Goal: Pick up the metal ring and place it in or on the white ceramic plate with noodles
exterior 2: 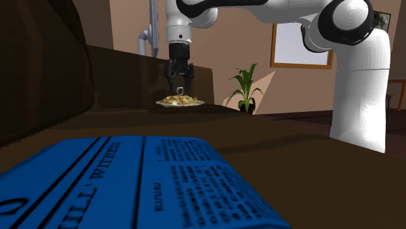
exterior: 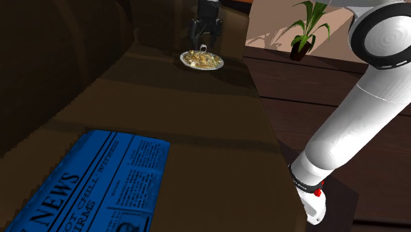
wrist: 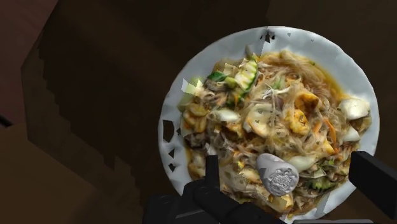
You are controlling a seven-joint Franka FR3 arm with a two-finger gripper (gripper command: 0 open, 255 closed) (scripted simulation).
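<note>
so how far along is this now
Done, it seems: pickup and carry, since the ring is over the plate. In hand: the release. The hand is open and its fingers stand clear of the ring. Left: the ring settling, which I cannot confirm, then lifting the hand away.

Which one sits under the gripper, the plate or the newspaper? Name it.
The white plate of noodles: it sits right below the gripper, while the blue newspaper lies far off at the shoulder view's lower left.
</note>
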